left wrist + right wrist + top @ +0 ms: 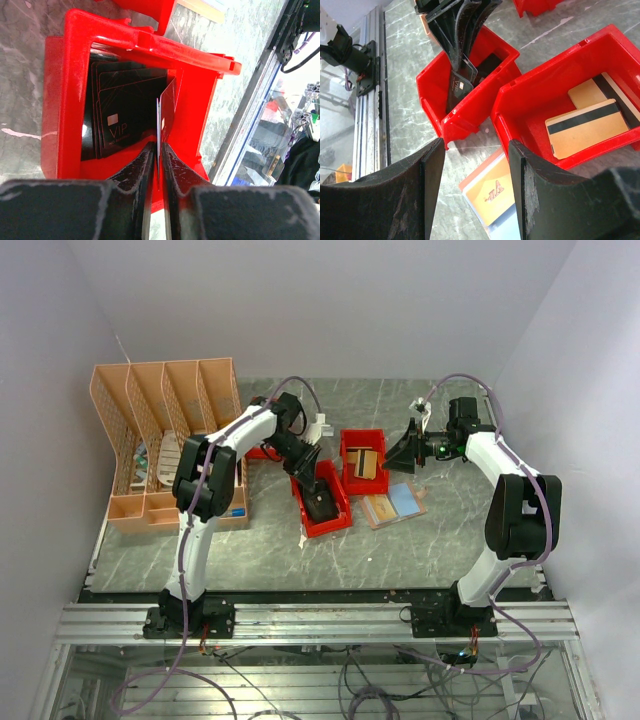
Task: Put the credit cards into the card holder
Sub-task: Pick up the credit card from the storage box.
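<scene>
My left gripper [158, 145] reaches down into a red bin [150, 37] and is shut on a black card [167, 115] held on edge. Several black VIP cards [120, 115] lie stacked in that bin. In the right wrist view the same left gripper [461, 80] stands in that bin [432, 95]. Tan credit cards [585, 125] with dark stripes lie in the neighbouring red bin [540, 80]. The card holder [495, 192] lies open on the table, showing an orange face and a light blue one. My right gripper [476, 145] hangs open above it, holding nothing.
A big peach desk organizer [160, 430] stands at the back left. A third red bin [262, 452] sits partly hidden behind the left arm. The aluminium rail [320, 620] runs along the near edge. From above, the card holder [393, 505] lies just in front of the tan-card bin [345, 455].
</scene>
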{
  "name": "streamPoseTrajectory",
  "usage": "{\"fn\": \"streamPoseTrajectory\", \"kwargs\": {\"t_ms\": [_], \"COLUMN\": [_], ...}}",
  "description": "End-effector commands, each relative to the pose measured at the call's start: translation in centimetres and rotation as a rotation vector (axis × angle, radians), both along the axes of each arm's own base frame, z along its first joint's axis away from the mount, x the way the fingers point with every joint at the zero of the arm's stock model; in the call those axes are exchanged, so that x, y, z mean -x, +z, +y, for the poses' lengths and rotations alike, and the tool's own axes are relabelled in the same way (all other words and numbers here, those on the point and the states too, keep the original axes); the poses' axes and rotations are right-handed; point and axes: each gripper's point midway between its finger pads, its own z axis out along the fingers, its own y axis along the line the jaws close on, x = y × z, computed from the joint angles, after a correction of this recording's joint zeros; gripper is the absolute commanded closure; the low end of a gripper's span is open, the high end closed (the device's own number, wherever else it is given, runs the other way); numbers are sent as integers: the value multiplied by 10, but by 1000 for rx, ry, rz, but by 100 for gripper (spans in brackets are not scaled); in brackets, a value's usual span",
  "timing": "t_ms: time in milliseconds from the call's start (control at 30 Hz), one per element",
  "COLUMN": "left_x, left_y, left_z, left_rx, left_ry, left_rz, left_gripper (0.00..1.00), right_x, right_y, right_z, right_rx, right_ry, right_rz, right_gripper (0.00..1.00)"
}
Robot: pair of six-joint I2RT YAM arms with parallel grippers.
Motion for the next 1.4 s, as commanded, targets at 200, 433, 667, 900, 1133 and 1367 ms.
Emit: {"fn": "streamPoseTrajectory", "kwargs": {"t_ms": [200, 433, 667, 900, 1133, 1367], "left_x": [-20, -56, -73, -50, -33, -39], "left_y": [19, 47, 87, 166, 183, 139], "left_z": [1, 18, 33, -8, -19, 14], "left_rx": [22, -70, -106, 295, 482, 163], "left_ry": [74, 281, 464, 663, 843, 803], "left_rz": [-53, -225, -330, -142, 171, -68], "left_gripper": [89, 93, 93, 93, 93, 93], "right_x": [-4, -4, -1, 3, 13, 26], "right_y": [7, 9, 12, 29, 53, 51], "right_z": [-1, -1, 0, 4, 14, 35], "right_rx": [-17, -20, -23, -25, -4, 34], "right_ry": [12, 13, 19, 21, 26, 73], "right_rz": [-22, -26, -29, -49, -54, -34], "right_gripper": [46, 46, 46, 44, 43, 41]}}
